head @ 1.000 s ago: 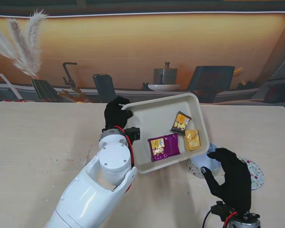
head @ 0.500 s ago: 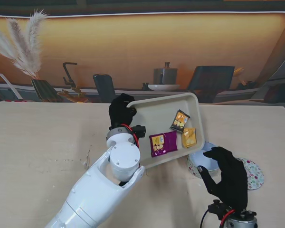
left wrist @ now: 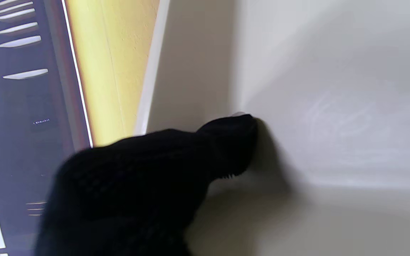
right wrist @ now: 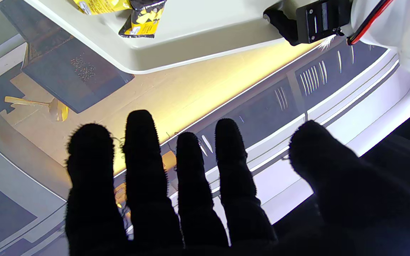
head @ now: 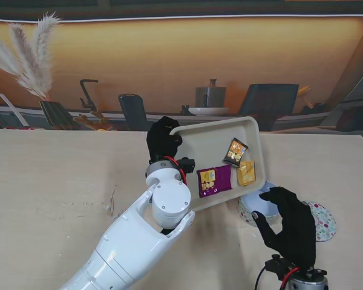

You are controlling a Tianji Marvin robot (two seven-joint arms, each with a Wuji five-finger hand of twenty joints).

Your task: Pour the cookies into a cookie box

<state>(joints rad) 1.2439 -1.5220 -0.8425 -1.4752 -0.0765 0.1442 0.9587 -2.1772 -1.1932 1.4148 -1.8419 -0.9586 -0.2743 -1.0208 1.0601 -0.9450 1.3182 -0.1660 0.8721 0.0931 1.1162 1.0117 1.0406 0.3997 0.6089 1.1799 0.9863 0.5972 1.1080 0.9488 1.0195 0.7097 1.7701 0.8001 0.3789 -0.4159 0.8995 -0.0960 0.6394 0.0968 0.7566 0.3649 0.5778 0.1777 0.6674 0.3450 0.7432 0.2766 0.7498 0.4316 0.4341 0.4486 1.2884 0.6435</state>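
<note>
1. Plainly, one cream tray (head: pixel 212 142) is gripped at its left edge by the left hand (head: pixel 162 140), lifted off the table (head: pixel 48 181) and tilted down toward the right.
2. Three cookie packets lie in the tray: one purple packet (head: pixel 214 180), one yellow packet (head: pixel 246 173) and one dark packet (head: pixel 235 151), gathered near its lower right side.
3. One round cookie box (head: pixel 259 205) sits on the table just beside the tray's low corner; its lid (head: pixel 322 221) seems to lie next to it, partly hidden.
4. The right hand (head: pixel 290 228) hovers over the box, fingers spread, holding nothing.
</note>
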